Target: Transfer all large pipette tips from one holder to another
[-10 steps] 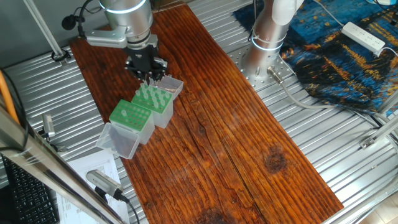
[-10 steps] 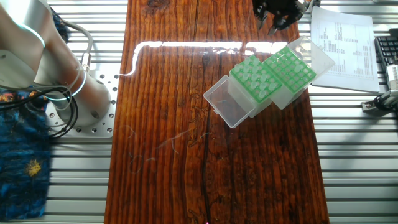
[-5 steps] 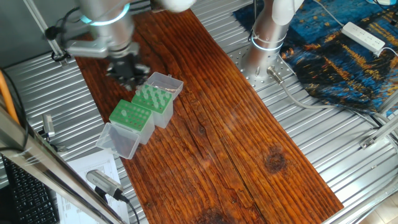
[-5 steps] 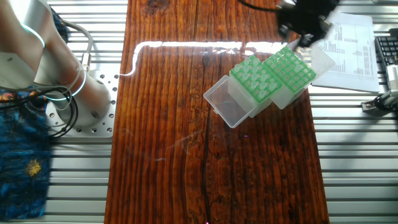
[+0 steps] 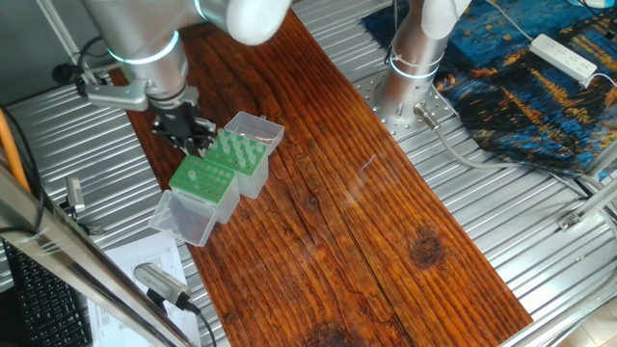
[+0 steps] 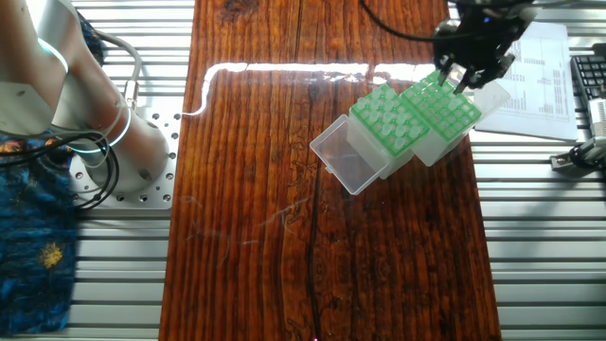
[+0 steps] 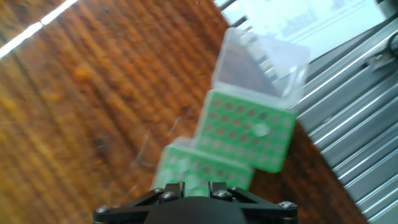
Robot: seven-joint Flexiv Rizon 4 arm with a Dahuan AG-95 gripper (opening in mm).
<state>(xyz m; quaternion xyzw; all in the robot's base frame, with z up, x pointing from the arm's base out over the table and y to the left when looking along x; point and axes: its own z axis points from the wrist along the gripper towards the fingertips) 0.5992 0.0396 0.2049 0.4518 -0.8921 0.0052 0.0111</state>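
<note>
Above far edge of two green racks: gripper point(image 5: 190, 134), jaws' state unclear, contents indiscernible. Large pipette tips point(image 5: 238, 149) upright in rack point(image 5: 253, 166) nearer arm base, on wooden board point(image 5: 366, 222).

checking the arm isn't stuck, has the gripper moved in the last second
Yes. In one fixed view the gripper has shifted left, from above the tip-filled rack to its left edge, beside the other green rack.

A dark wooden bench point(image 5: 386, 222) lies on ribbed metal. A blue patterned cloth point(image 5: 521, 67) with a white power strip point(image 5: 564, 56) sits far right; printed paper point(image 6: 525, 66) beside a keyboard point(image 6: 589, 80).
</note>
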